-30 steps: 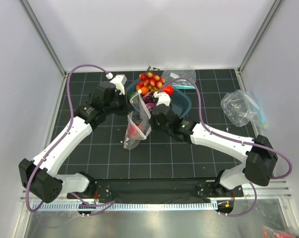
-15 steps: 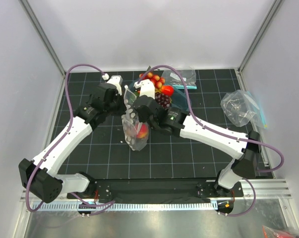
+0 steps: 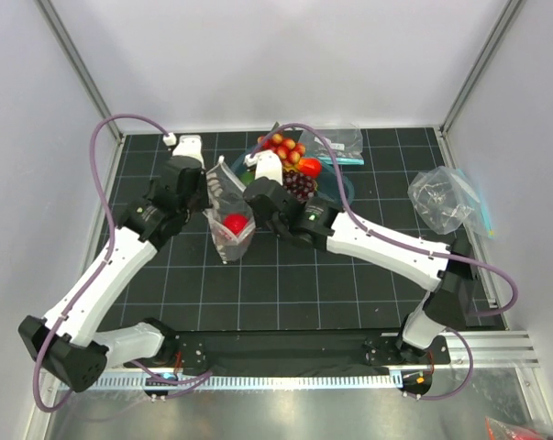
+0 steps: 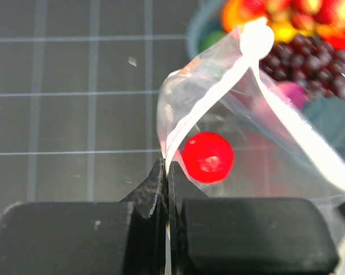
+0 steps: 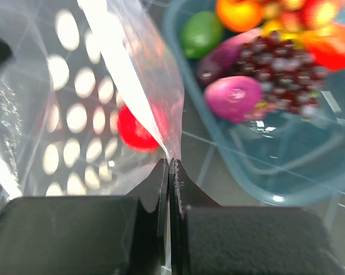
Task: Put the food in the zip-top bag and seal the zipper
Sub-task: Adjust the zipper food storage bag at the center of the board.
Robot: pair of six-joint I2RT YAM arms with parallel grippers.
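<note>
Now left fingers (image 4: 151,192) and right fingers (image 5: 158,188) clamp the clear white-dotted plastic bag (image 5: 75,114); slipping film would spill its red round tomato (image 4: 207,157)

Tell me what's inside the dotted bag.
One red tomato shows through the clear plastic of the bag. The grapes and onion lie in the tray, outside it. Folds and glare hide its lower corners.

Top external camera is looking down from above and behind the arm bases (image 3: 189,350), covering the table (image 3: 349,293). Both wrist cameras are viewing from very near, facing the zip-top bag (image 3: 223,188) and tomato (image 3: 236,224) from opposite sides; all three views are sharing these
</note>
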